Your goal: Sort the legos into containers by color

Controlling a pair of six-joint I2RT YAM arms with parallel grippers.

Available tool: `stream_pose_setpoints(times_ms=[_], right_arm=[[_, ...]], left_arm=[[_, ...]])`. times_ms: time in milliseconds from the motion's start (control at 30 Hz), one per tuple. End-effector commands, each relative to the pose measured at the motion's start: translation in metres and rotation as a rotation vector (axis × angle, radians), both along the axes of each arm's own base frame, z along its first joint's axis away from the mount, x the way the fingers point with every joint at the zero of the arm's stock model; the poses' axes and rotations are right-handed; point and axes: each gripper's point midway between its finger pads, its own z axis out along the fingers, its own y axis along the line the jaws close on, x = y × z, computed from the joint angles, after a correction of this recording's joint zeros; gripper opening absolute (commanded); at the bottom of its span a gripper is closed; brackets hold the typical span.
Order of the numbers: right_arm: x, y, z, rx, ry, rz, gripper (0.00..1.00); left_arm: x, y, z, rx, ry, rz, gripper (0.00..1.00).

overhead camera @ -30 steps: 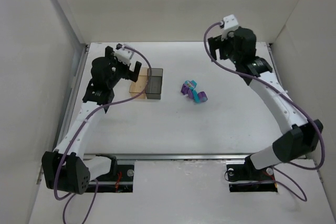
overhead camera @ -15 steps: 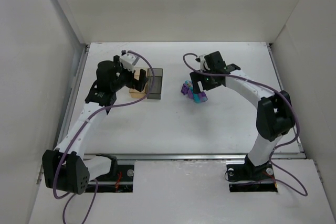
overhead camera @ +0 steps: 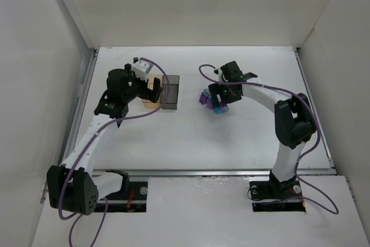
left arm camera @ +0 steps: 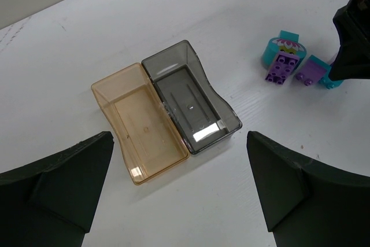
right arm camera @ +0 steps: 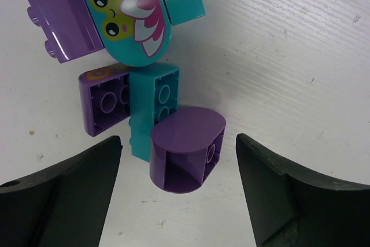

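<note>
The legos lie in one heap mid-table point(overhead camera: 206, 98). In the right wrist view I see a rounded purple brick point(right arm camera: 186, 148), a teal brick point(right arm camera: 152, 105), a purple brick point(right arm camera: 104, 105) on its side, a teal disc with a frog face point(right arm camera: 136, 18) and another purple brick point(right arm camera: 60, 21). My right gripper point(right arm camera: 179, 198) is open and straddles the rounded purple brick, with a gap on each side. The joined containers, amber point(left arm camera: 139, 122) and smoky grey point(left arm camera: 191, 96), hold nothing. Well above them hovers my left gripper point(left arm camera: 179, 195), wide open and empty.
White walls enclose the table on the left, back and right point(overhead camera: 191, 15). The containers point(overhead camera: 163, 93) sit left of the lego heap, with bare white tabletop point(overhead camera: 191, 137) between and in front. The right arm's black tip point(left arm camera: 352, 39) shows at the edge of the left wrist view.
The right arm has swung down from the back right corner to the lego heap, and its jaws now straddle the rounded purple brick. The left gripper edged slightly right over the containers.
</note>
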Motion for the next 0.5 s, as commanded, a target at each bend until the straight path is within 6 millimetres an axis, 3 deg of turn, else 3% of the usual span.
stream_pose_setpoints(times_ms=[0,133,367,467], right_arm=[[0.004,0.003,-0.001,-0.005,-0.020,-0.011,0.85],[-0.001,0.009,-0.016,-0.021,0.014,0.007,0.86],[-0.003,0.005,-0.021,-0.054,0.019,-0.009,0.86],[0.002,0.006,-0.020,-0.053,-0.002,-0.014,0.77]], left_arm=[[-0.001,-0.003,0.023,-0.031,-0.077,-0.003,1.00],[-0.001,-0.003,0.023,-0.031,-0.077,-0.003,1.00],[-0.001,-0.001,0.019,-0.026,-0.068,0.005,1.00],[-0.002,-0.001,0.014,-0.024,-0.059,0.005,1.00]])
